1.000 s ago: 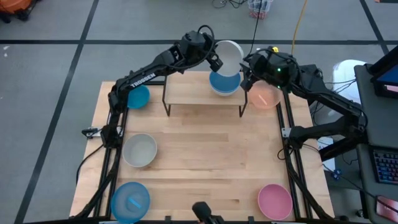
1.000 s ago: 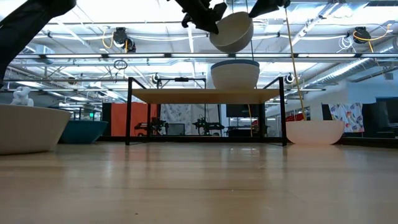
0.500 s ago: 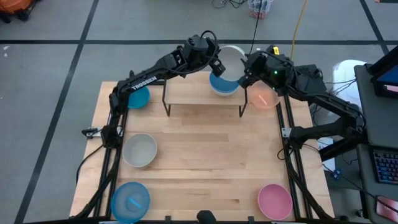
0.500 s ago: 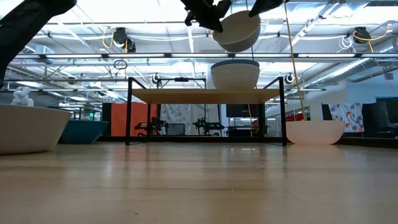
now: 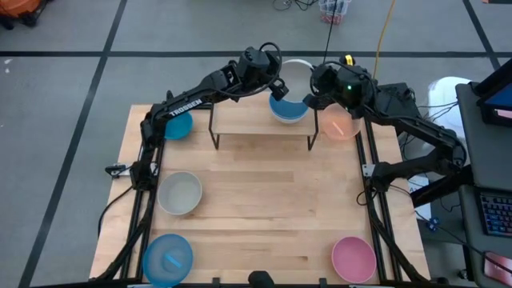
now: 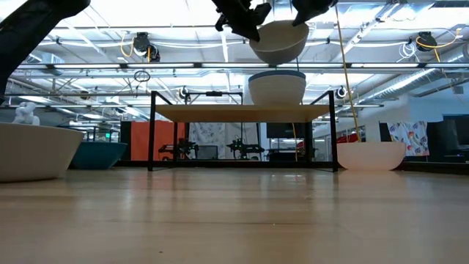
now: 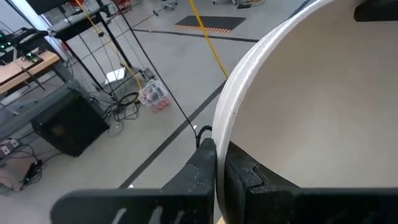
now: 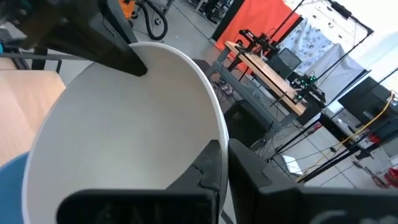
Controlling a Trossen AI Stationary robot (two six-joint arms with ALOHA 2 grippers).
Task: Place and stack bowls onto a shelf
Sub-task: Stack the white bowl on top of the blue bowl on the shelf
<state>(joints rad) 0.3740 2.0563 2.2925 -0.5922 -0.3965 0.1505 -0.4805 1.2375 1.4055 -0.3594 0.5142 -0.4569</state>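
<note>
the bench (image 5: pixel 264 216) is a light wooden top with black rails along both long sides; its middle lies bare, and the bowls sit out toward the edges and corners. the shelf (image 5: pixel 248 120) stands at the far edge, a plank on thin black legs, its left half bare and its right half carrying a blue bowl (image 5: pixel 288 110).

both arms reach in from the sides and meet above the shelf's right end, each bent at the elbow. the left gripper (image 5: pixel 276 82) has its fingers (image 7: pixel 208 165) clamped on the near rim of a white bowl (image 5: pixel 298 72), one finger inside the rim and one outside. the right gripper (image 5: pixel 314 92) comes at the opposite side of the same rim, its fingers (image 8: pixel 214 163) pinched together on it. in the low view the white bowl (image 6: pixel 278 40) hangs upright in the air, apart from the bowl on the shelf (image 6: pixel 277 86) below it.

a peach bowl (image 5: pixel 342 124) sits on the bench just beside the shelf's right legs, under the right arm. a teal bowl (image 5: pixel 178 125) sits by the shelf's left legs under the left arm. a grey-beige bowl (image 5: pixel 179 193) lies at the left rail, a light blue bowl (image 5: pixel 168 259) in the near left corner, a pink bowl (image 5: pixel 354 258) in the near right corner.
</note>
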